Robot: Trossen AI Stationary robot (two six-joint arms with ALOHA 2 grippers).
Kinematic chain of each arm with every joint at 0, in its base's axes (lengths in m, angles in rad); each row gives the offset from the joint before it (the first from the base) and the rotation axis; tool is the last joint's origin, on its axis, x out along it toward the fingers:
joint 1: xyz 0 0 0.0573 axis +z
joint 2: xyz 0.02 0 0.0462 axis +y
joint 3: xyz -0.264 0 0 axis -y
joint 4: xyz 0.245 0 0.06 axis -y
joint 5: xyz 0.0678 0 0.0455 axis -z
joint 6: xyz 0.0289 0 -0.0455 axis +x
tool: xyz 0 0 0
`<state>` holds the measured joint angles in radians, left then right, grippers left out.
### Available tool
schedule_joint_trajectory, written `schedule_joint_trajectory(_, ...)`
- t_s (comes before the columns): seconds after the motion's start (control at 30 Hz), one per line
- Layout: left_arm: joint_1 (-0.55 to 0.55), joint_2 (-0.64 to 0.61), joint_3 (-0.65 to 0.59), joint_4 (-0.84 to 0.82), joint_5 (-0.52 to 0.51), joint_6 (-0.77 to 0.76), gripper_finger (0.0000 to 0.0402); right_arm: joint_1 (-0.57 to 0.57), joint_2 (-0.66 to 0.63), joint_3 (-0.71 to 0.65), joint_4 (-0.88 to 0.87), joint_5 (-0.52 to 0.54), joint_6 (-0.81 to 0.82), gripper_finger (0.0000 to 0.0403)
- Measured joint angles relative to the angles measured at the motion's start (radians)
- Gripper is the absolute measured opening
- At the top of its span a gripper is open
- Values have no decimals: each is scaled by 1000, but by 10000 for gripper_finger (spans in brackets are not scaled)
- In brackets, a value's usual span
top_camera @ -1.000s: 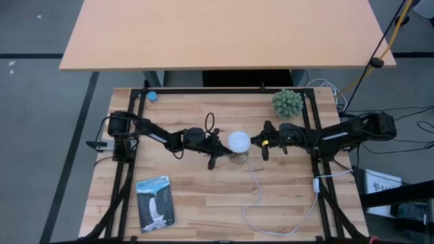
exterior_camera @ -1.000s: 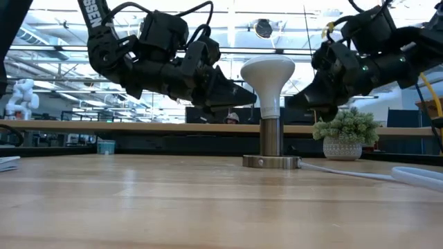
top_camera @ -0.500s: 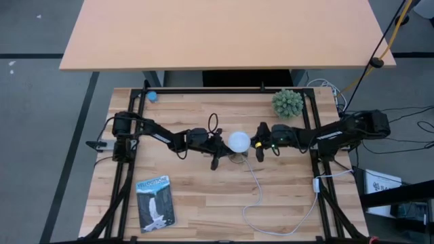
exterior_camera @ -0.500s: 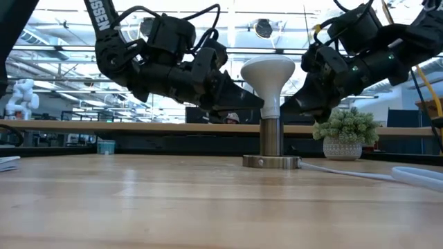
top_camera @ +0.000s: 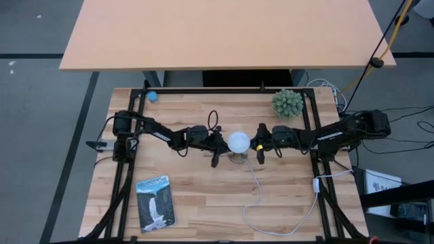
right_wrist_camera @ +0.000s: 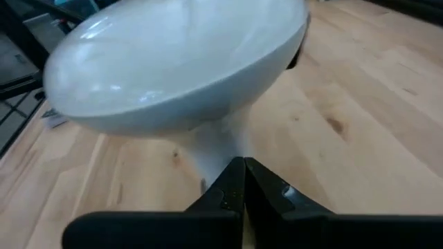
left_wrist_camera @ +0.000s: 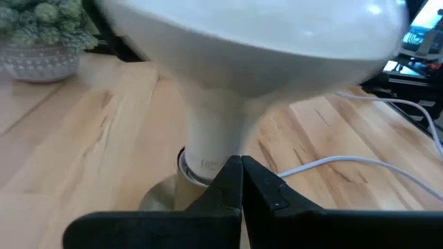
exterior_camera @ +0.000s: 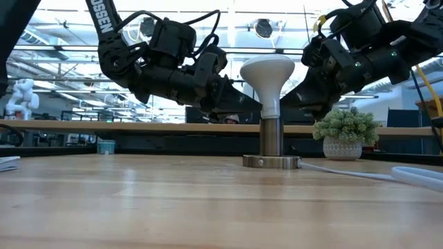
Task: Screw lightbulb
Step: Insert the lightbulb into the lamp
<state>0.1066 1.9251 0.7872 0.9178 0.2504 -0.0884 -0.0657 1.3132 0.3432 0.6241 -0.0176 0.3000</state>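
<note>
At mid-frame the lightbulb stands upright in its socket, ready for turning. The left gripper and right gripper flank its neck, fingers pressed together.

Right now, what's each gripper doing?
Left gripper: shut, empty, its tips at the lightbulb neck.
Right gripper: shut, empty, at the neck from the opposite side.
</note>
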Motion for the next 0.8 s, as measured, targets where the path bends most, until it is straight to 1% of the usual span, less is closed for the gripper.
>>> schedule_joint_trajectory(0.17,8,0,0,-3,8,-12,0,37,0,0,-16,-10,9,0)
schedule_joint_trajectory(0.3,10,0,0,1,-37,-14,0,56,0,0,-29,-23,28,0)
schedule_joint_trajectory(0.37,8,0,0,-1,-59,-18,0,64,0,0,-27,-47,28,0)
schedule_joint_trajectory(0.5,9,-1,0,-9,-63,-18,0,76,0,0,-38,-95,38,0)
schedule_joint_trajectory(0.57,9,-1,0,-15,-60,-18,0,75,0,0,-62,-94,47,0)
schedule_joint_trajectory(0.67,9,-1,0,-17,-7,-18,0,69,-2,0,-124,-46,67,0)
schedule_joint_trajectory(0.8,-3,-1,0,10,65,-16,0,66,-2,0,-122,96,75,0)
